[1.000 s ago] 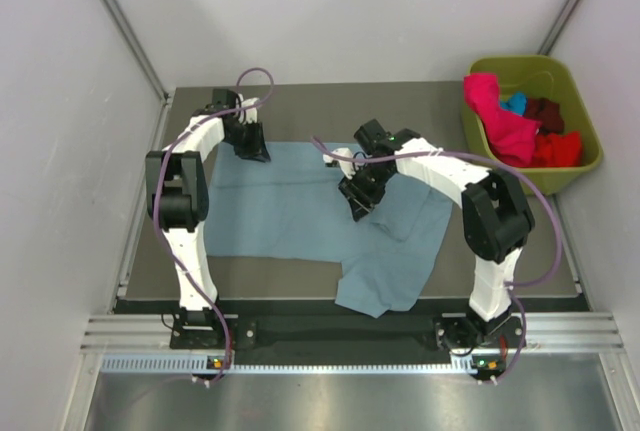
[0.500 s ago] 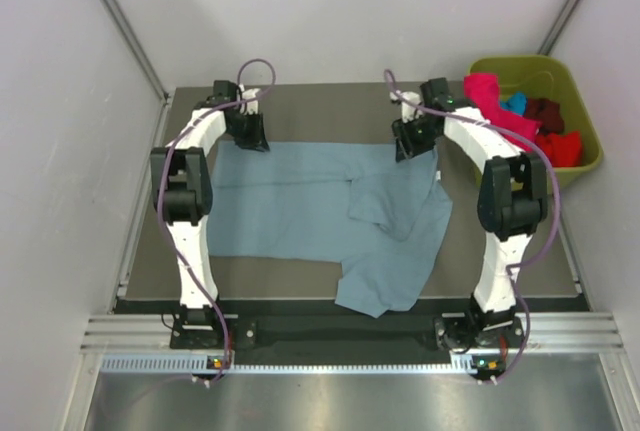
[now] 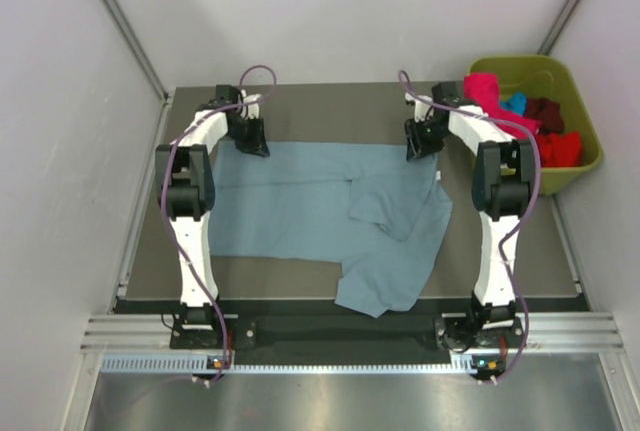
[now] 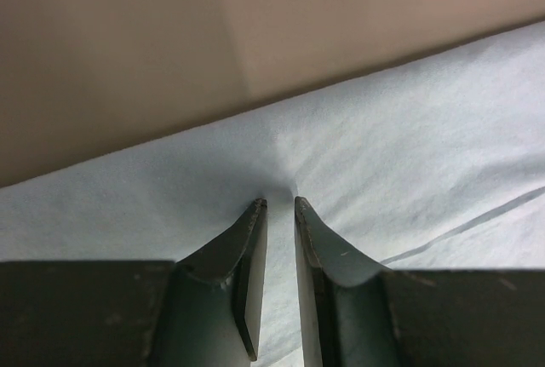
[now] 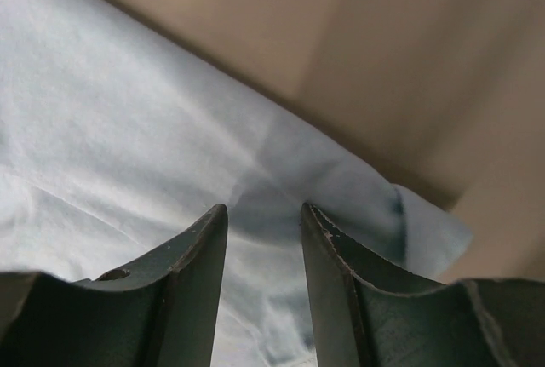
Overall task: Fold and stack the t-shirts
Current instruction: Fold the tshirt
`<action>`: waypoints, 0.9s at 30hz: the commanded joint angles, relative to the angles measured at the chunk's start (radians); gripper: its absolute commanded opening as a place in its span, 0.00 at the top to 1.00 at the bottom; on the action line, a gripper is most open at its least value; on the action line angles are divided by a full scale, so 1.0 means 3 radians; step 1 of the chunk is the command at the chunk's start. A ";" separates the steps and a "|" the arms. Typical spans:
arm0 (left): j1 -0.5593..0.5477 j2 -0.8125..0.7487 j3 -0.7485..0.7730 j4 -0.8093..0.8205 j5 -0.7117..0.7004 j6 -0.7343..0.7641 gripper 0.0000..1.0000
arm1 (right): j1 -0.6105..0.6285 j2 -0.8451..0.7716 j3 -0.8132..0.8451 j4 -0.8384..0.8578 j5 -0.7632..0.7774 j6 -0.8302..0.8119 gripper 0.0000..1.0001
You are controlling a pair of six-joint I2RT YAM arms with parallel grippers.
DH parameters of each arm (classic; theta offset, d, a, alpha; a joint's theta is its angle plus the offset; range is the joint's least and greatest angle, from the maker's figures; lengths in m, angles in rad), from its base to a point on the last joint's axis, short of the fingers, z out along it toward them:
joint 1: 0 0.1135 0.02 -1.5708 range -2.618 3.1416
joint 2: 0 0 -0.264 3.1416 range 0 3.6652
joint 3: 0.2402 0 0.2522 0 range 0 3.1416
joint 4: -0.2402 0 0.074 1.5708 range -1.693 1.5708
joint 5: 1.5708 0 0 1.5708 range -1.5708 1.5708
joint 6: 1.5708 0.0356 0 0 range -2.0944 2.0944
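A large grey-blue t-shirt (image 3: 300, 201) lies spread on the dark table, its right part rumpled and its lower right hanging over the near edge. My left gripper (image 3: 252, 143) sits at the shirt's far left corner. In the left wrist view its jaws (image 4: 279, 203) are nearly together, with the cloth (image 4: 409, 129) smooth under the tips. My right gripper (image 3: 424, 147) is at the shirt's far right corner. In the right wrist view it (image 5: 264, 207) stands open, fingertips down at the cloth (image 5: 128, 111) near its edge, nothing pinched.
An olive-green bin (image 3: 578, 173) stands at the far right and holds pink (image 3: 497, 116), turquoise (image 3: 515, 103), maroon (image 3: 546, 111) and red (image 3: 560, 149) t-shirts. Bare table (image 3: 330, 106) lies beyond the shirt. Walls close in on both sides.
My right arm swung from the shirt's middle out to its far right corner. The left gripper stayed at the far left corner.
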 commanded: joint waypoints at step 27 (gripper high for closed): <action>-0.0028 0.0946 0.1209 0.0014 -0.0586 0.0032 0.75 | -0.0105 0.1214 0.1901 -0.0056 0.0417 -0.0030 0.46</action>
